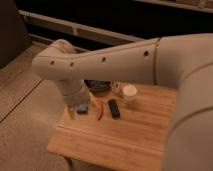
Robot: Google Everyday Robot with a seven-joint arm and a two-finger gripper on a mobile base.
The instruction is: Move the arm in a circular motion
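Observation:
The arm (115, 62) is cream-white and thick, with a row of small dark holes. It reaches from the right edge across the picture to a bulbous joint (55, 62) at upper left, then bends down to the wrist (77, 92). The gripper (73, 107) hangs below the wrist over the wooden table's far left corner, well above the level of a small blue object (82, 108). Most of the gripper is hidden by the wrist.
On the small wooden table (120, 145) lie a red-orange thin item (100, 108), a black bar-shaped item (114, 107), a white cup (129, 92) and a dark bowl (99, 86). Speckled floor (25, 115) lies to the left, with dark shelving (100, 20) behind.

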